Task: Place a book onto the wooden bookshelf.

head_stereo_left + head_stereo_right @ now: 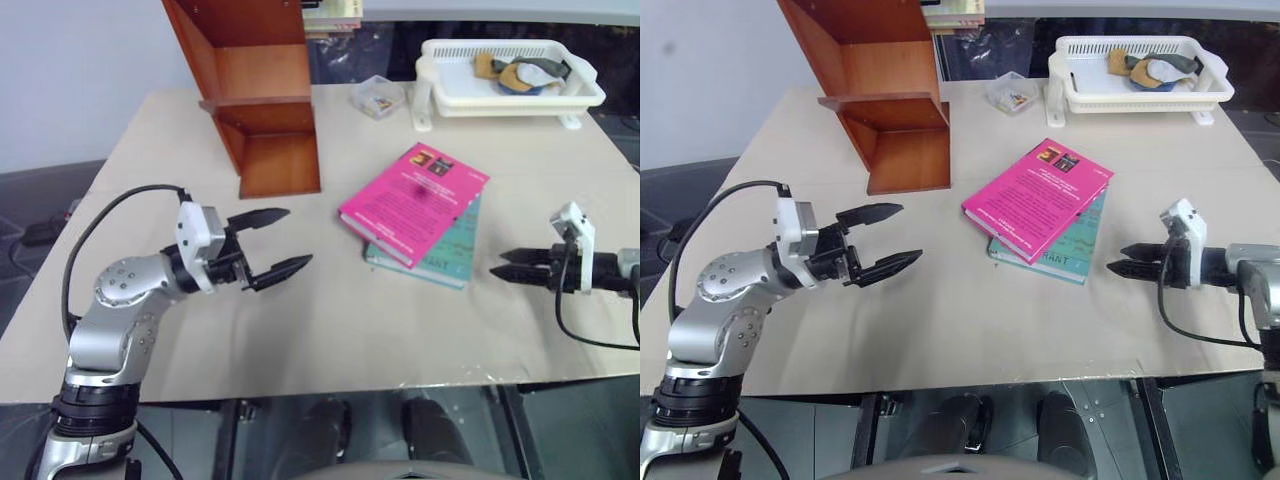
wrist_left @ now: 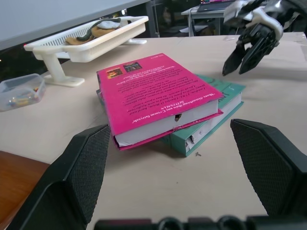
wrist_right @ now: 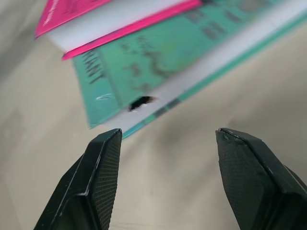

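The pink book (image 1: 412,203) lies flat at the table's middle right, stacked on a thinner teal book (image 1: 447,257). The wooden bookshelf (image 1: 255,90) stands at the back left, its open shelves facing the table's middle. My left gripper (image 1: 297,238) hovers open left of the books, pointing at them, nothing between its fingers. In the left wrist view the pink book (image 2: 153,96) sits ahead between the two fingers. My right gripper (image 1: 497,263) is just right of the stack, open and empty, aimed at the teal book's corner (image 3: 144,72).
A white slatted tray (image 1: 580,98) holding several small items stands at the back right. Beside it is a small clear box (image 1: 378,96). Both arms reach in across the table's front edge (image 1: 300,385). Bare tabletop lies between the shelf and the books.
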Robot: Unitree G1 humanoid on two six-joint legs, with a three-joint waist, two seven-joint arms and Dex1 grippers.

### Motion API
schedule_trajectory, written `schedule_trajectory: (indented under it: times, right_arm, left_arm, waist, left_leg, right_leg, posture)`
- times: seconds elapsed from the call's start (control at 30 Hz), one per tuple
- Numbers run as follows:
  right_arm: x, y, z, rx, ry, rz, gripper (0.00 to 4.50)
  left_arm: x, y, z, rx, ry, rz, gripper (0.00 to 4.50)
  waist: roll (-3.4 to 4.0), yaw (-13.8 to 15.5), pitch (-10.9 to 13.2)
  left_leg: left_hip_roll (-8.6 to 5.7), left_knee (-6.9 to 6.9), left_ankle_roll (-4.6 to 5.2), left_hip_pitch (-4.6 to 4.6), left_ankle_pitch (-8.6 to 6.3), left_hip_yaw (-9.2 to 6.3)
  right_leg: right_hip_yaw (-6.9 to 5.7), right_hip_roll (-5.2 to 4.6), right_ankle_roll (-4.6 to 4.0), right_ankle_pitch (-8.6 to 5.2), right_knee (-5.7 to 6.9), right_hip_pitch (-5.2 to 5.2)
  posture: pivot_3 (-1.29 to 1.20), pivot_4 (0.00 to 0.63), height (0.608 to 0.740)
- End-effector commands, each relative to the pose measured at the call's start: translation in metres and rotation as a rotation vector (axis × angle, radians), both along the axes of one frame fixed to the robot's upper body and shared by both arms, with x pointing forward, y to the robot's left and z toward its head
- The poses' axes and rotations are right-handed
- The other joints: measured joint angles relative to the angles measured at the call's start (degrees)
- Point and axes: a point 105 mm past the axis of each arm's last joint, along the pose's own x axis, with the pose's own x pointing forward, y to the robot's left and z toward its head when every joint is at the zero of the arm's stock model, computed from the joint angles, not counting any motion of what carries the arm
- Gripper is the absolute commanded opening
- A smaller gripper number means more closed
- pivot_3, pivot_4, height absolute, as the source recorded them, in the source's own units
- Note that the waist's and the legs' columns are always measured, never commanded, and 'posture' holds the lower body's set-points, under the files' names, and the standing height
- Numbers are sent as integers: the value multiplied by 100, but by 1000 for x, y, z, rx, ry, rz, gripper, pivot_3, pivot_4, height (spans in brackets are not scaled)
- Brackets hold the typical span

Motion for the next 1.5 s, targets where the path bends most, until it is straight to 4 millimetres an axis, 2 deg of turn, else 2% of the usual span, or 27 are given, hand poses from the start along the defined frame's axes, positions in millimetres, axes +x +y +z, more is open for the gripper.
schedule_trajectory:
  times: [0.03, 0.2, 0.27, 0.43, 0.57, 0.7, 0.83, 1.03, 1.1, 1.2, 1.5]
  right_arm:
    - [-6, 21, 20, -121, -143, 87, 3177]
    - [-6, 43, 16, -243, -198, 166, 3177]
    - [-2, 52, 8, -291, -222, 214, 3177]
    - [4, 66, 8, -327, -310, 274, 3177]
    - [3, 69, 3, -341, -314, 317, 3177]
    - [-6, 64, -8, -431, -304, 413, 3177]
    - [-26, 45, -15, -537, -218, 510, 3177]
    - [-31, 15, -22, -706, -188, 543, 3177]
    - [-28, 9, -20, -730, -207, 526, 3177]
    - [-20, 12, -7, -684, -271, 485, 3177]
    - [-18, 46, 22, -603, -409, 510, 3177]
  left_arm:
    - [0, -1, 8, 2, -39, -15, 4437]
    - [1, -3, 7, 5, -38, -27, 4437]
    - [1, -3, 7, 6, -39, -32, 4437]
    - [1, -4, 7, 7, -40, -33, 4437]
    - [0, -4, 6, 5, -39, -29, 4437]
    - [0, -4, 5, 0, -38, -25, 4437]
    - [1, -4, 5, -3, -37, -24, 4437]
    - [2, -6, 4, -6, -34, -30, 4437]
    - [2, -7, 4, -6, -34, -31, 4437]
    - [1, -7, 4, -6, -34, -34, 4437]
    - [2, -8, 3, -7, -29, -36, 4437]
  waist:
    - [0, 8, 0]
    - [-2, 11, 1]
    - [-3, 9, 2]
    - [-7, 14, 4]
    - [-9, 16, 5]
    - [-11, 16, 6]
    - [-12, 50, 6]
    - [-22, 106, 3]
    - [-34, 147, 12]
    - [-31, 133, 16]
    - [-34, 146, 20]
  left_leg:
    - [0, 1, 0, 0, 0, 1]
    - [0, 3, -1, 0, 1, 0]
    - [0, 3, -1, -1, 1, 0]
    - [0, 3, -5, -1, 3, -1]
    - [0, 3, -5, -1, 3, -1]
    - [0, 4, -5, -1, 3, -1]
    - [0, 4, -4, -1, 3, -4]
    - [-1, 7, -2, 1, 1, -6]
    - [-1, 8, -5, 1, 2, -7]
    - [-1, 8, -5, -2, 3, -4]
    - [0, 7, -5, -2, 3, -5]
  right_leg:
    - [0, -1, 0, 0, 0, 0]
    - [-2, -1, 0, 0, -1, 0]
    - [-2, -1, 0, 0, -1, 0]
    - [-3, -1, 0, 0, -1, 0]
    - [-3, 0, 0, 0, -2, 0]
    - [-5, 9, 0, 0, -2, 0]
    - [-9, 10, 0, 0, -5, 1]
    - [-14, 8, 1, 0, -7, 6]
    - [-16, 8, 0, 0, -7, 6]
    - [-11, 3, 0, 0, -5, 3]
    - [-11, -1, 0, 0, -6, 3]
  posture:
    - [0, 150, 740]
    - [0, 150, 740]
    - [0, 150, 740]
    - [0, 150, 740]
    - [0, 150, 740]
    - [0, 150, 740]
    - [0, 150, 740]
    - [0, 150, 740]
    - [0, 150, 740]
    - [0, 150, 740]
    - [0, 150, 740]
